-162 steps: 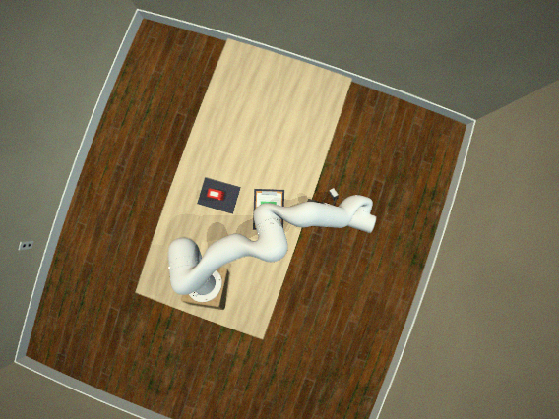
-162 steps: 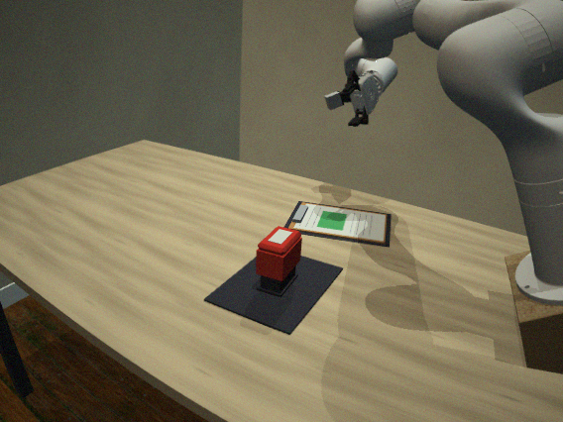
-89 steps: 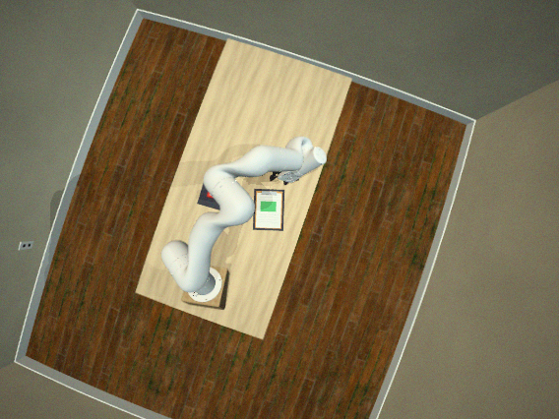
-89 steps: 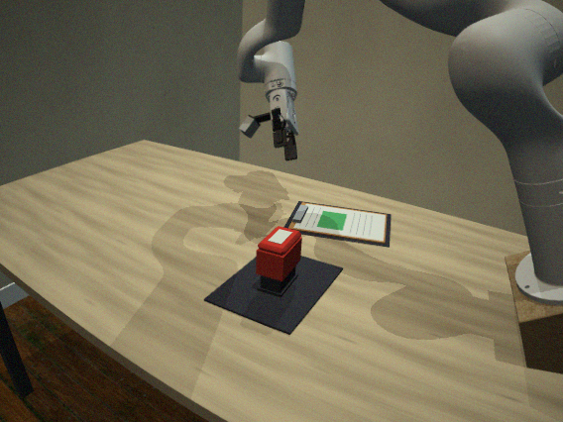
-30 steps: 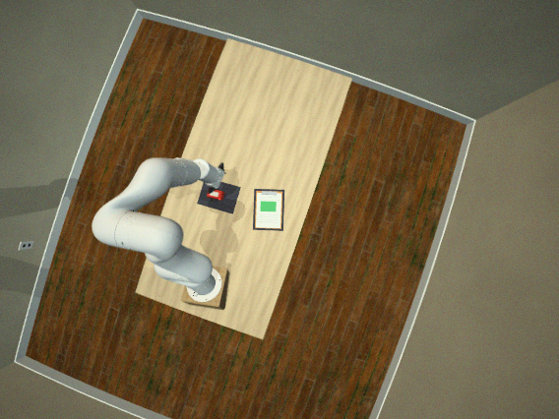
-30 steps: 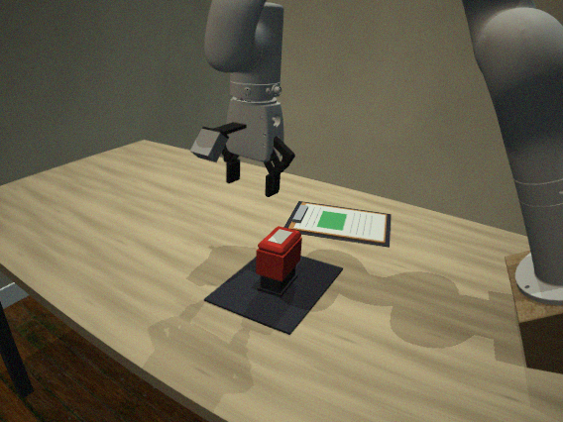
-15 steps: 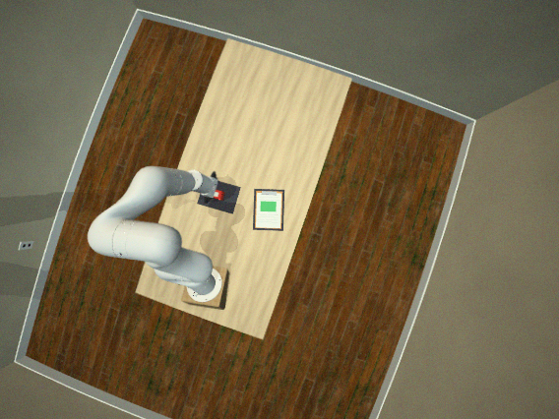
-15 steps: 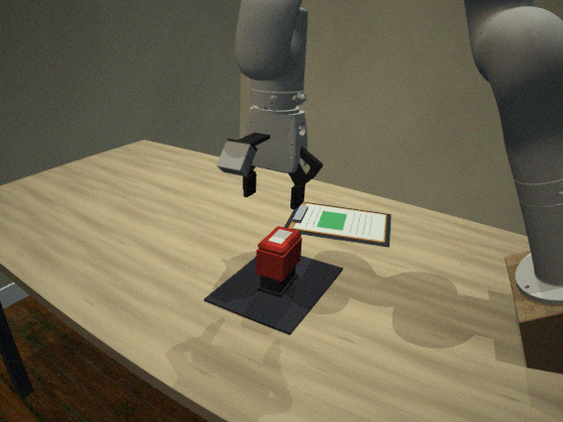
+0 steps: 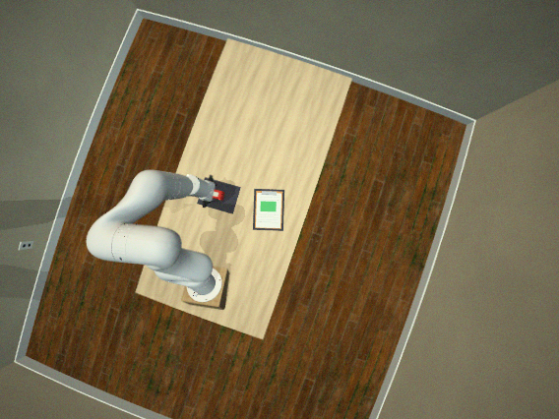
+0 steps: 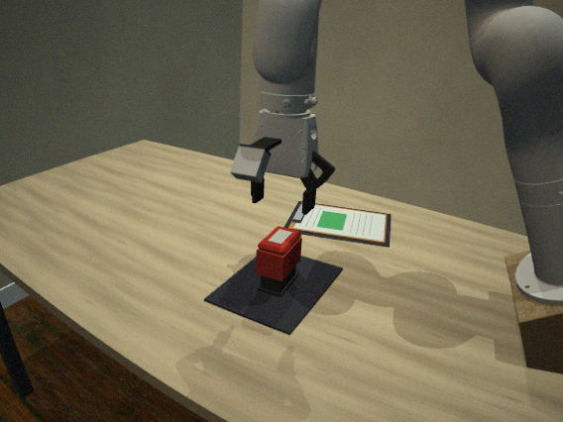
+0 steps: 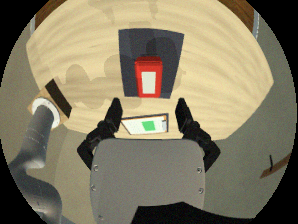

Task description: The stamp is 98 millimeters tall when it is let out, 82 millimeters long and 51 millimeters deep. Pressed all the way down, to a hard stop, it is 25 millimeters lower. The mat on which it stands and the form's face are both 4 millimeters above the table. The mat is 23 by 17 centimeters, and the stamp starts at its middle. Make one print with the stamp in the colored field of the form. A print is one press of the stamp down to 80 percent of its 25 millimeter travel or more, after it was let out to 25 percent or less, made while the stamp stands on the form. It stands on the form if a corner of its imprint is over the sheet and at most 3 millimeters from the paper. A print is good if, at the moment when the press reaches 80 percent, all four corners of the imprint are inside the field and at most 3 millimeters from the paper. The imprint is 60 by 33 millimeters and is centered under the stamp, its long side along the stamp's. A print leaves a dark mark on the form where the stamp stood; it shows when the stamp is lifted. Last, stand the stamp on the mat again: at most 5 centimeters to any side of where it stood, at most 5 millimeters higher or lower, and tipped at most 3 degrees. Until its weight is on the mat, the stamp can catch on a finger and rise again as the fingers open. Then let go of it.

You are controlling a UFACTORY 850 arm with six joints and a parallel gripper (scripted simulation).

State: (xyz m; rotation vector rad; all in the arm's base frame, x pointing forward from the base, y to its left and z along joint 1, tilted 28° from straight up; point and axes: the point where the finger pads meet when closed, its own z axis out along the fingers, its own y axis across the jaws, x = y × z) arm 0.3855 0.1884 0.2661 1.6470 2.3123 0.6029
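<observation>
Because no dark mark shows on the green field, the print seems yet to be made, and the step in hand is likely the grasp. Upright on the mat, near its middle, stands the stamp. Above it hang the jaws, wide apart with nothing between them. To do this well, they should be centered over the block, squared to its sides, then lowered straight so that neither finger clips the top edge. A grip low on the red housing, level and even, would keep the base flat for the later press; pushing down on the top now could work the spring too soon.

The housing is glossy red, boxy with beveled upper edges and a pale label, over a narrower black base. The mat is thin, dark and matte. Beyond it on the table, whose pale wood has wavy grain, lies the form, white paper with thin lines, on a dark-edged board with a gray clip.

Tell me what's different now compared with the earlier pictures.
The arm has swung its pincer from beyond the far side of the clipboard, across the table, to above the red stamp. Its fingers are open; nothing was taken hold of or let go. The stamp stays upright on the dark mat, and the clipboard stays put, its green field unmarked.
</observation>
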